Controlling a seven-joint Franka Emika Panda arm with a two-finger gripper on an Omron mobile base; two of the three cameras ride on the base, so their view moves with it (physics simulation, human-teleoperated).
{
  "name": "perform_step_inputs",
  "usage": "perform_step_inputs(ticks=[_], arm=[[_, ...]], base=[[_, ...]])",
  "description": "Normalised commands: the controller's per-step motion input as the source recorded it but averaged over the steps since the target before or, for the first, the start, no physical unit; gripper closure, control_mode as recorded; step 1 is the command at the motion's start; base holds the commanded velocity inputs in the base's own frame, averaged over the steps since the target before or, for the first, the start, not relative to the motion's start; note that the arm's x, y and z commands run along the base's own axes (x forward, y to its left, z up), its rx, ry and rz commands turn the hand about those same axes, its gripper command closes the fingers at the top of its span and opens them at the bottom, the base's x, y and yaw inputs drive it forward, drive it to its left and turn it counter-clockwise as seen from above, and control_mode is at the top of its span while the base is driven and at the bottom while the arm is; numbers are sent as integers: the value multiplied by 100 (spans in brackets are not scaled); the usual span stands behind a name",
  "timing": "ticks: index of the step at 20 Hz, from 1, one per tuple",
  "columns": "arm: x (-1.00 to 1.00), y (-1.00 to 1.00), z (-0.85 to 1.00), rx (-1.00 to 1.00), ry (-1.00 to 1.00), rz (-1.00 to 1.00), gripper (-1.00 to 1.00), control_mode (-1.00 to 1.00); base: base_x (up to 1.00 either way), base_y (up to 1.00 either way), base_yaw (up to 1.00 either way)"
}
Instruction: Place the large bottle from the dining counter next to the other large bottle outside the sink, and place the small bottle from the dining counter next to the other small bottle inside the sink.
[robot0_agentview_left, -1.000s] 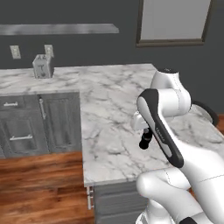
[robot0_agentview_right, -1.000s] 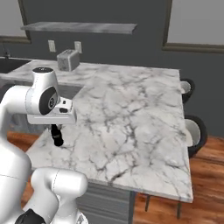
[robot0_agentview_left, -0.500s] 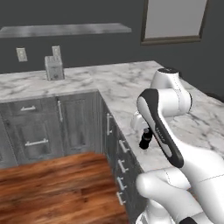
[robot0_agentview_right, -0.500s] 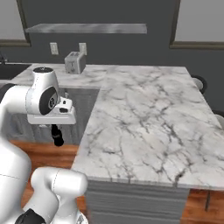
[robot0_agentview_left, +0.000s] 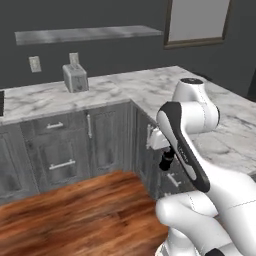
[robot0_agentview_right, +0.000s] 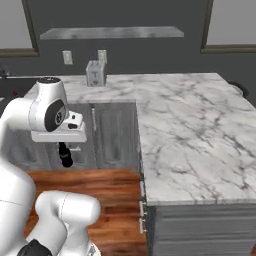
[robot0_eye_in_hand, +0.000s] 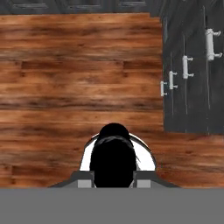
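Note:
My gripper hangs below the folded arm, over the wooden floor and in front of the grey cabinets. It is shut on the small bottle, a short black one with a pale label band that points straight down. That bottle shows as a dark stub under the hand. The white marble dining counter lies to my right. A dark recess at the far left end of the back counter looks like the sink's edge. Both large bottles are out of view, but a small red thing in the sink is likely the other small bottle.
A grey toaster stands on the back counter under a wall shelf. Grey cabinet fronts with handles line the floor. Wooden floor spreads open below the hand.
The whole picture has shifted as the base drove away from the dining counter toward the back counter. The arm keeps its pose, still shut on the small bottle.

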Motion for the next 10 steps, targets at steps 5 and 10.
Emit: perform_step_inputs(ticks=[5, 10], arm=[[0, 0, 0, 0, 0, 0, 100, 100], [0, 0, 0, 0, 0, 0, 100, 100]], base=[[52, 100, -22], [60, 100, -12]])
